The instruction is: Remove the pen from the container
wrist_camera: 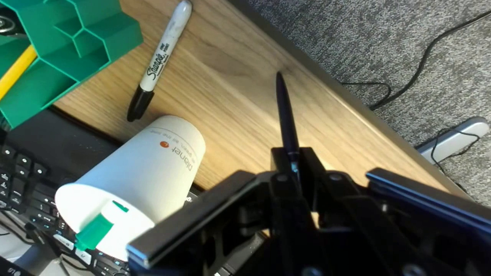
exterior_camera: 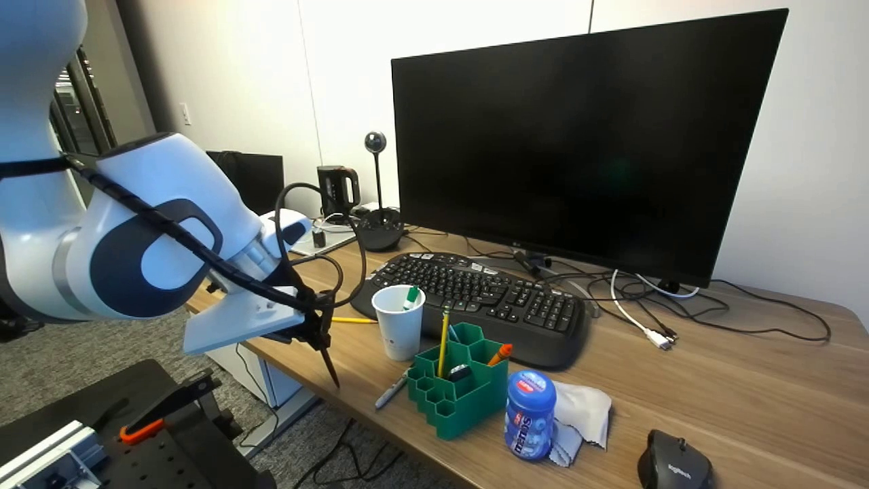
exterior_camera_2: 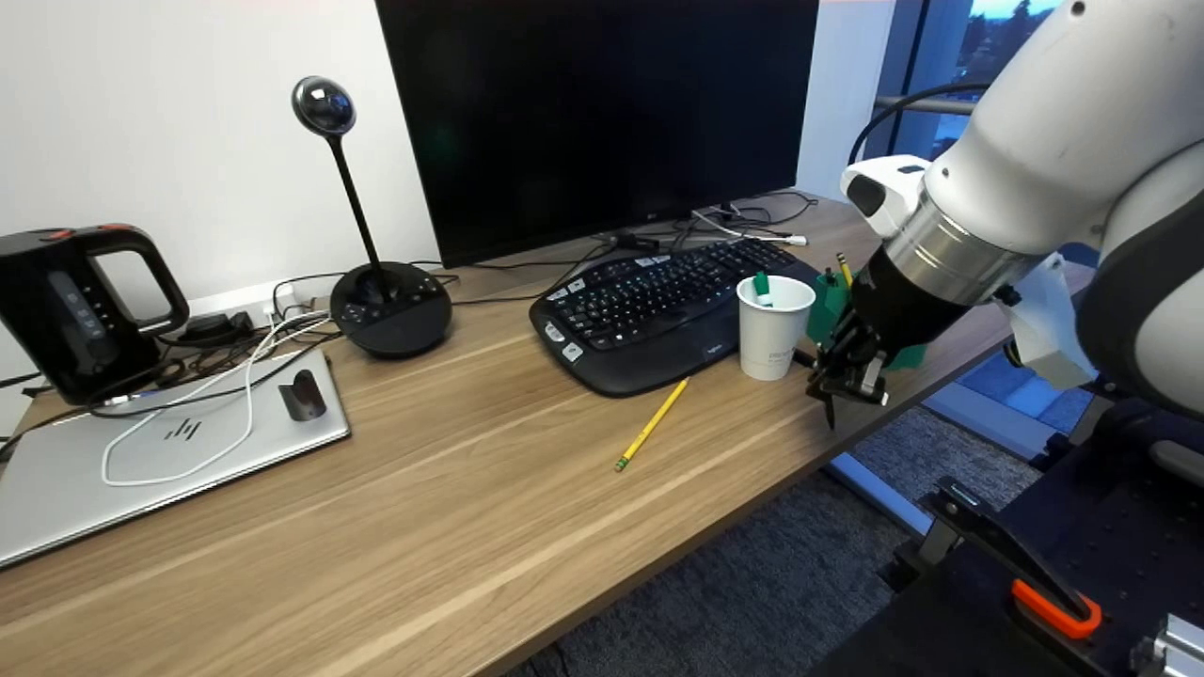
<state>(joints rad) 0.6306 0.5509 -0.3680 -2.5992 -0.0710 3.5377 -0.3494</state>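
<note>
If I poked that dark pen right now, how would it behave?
The pen would probably swivel rather than bend: it looks straight and stiff, and its lower part juts out of the pincer. Let loose, it could roll, being slim and smooth-looking, perhaps off the nearby desk edge.

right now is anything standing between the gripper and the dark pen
Nothing visible: the gripper has the dark pen in its grip, slanting down, outside the green organiser. The white cup and the Sharpie are off to one side in the wrist view, not between them.
</note>
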